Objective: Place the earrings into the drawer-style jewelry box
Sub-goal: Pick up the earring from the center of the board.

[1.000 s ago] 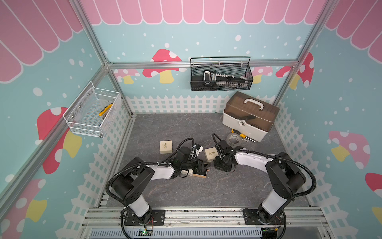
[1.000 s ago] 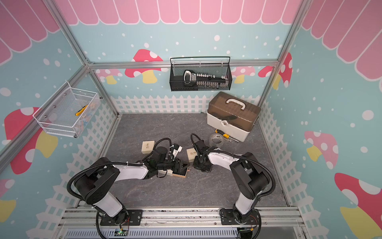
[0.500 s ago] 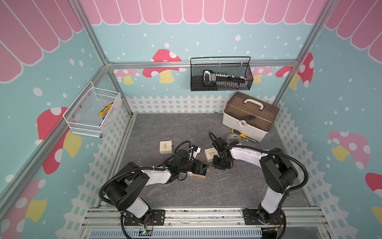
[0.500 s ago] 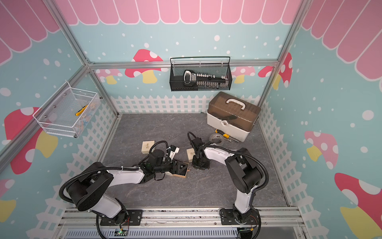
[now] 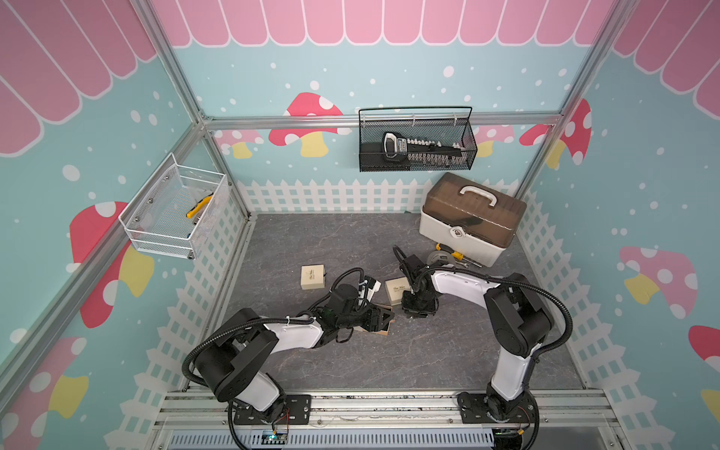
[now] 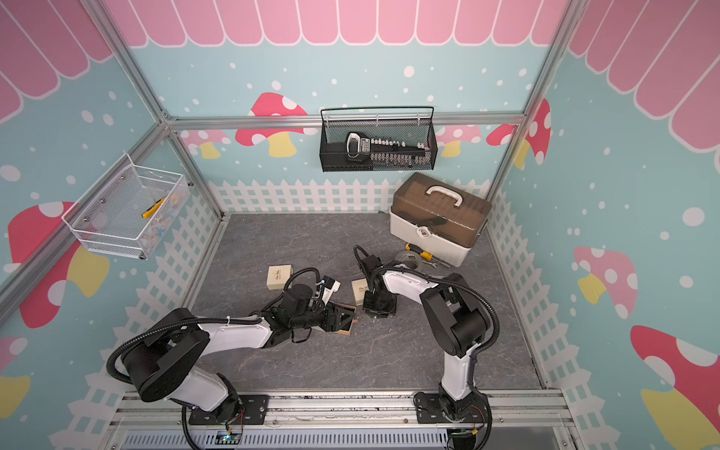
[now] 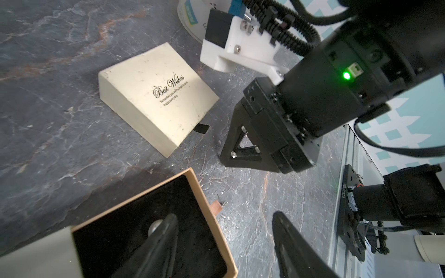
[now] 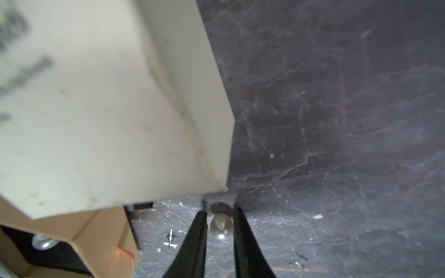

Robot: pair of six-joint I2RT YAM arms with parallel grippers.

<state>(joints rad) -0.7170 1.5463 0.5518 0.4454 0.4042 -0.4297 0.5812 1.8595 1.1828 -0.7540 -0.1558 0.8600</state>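
Pearl earring (image 8: 220, 227) between R claw (image 8: 220, 210) fingers

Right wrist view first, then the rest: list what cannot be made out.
- Right wrist view: whether the right gripper pinches the pearl or only flanks it; box print blurred by closeness.
- Left wrist view: drawer cut off at the frame edge, its floor partly behind the left gripper.
- Top views: pearls too small to see.
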